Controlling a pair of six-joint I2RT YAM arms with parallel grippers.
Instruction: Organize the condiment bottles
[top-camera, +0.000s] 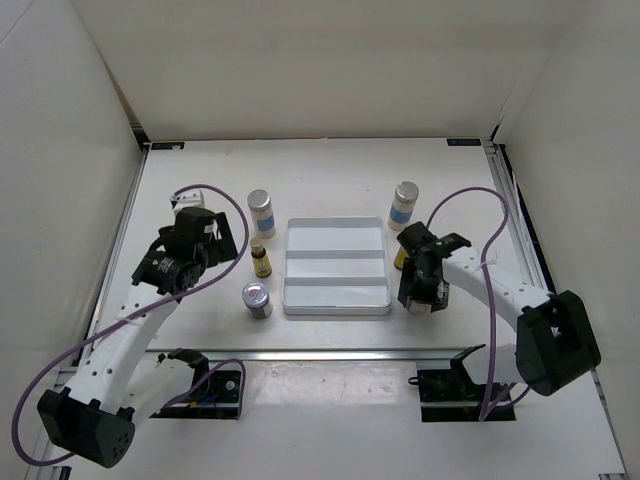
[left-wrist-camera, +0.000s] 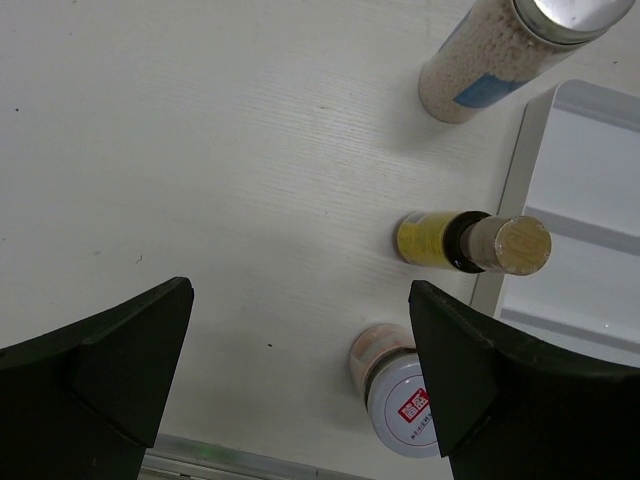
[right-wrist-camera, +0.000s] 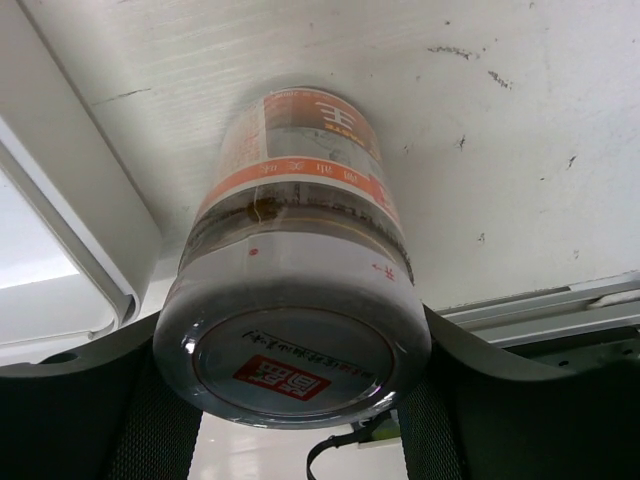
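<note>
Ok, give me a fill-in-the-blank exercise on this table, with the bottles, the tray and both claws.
1. The jar gripped by the right claw has a ___ mark on its lid.
2. The left claw is ___ and holds nothing.
3. In the overhead view, a tall white bottle, a tiny yellow bottle and a silver-lidded jar line up on the ___ side of the white ridged tray.
4. Of those three, the tiny yellow bottle is the ___ one.

Missing words: red; open; left; middle.
</note>
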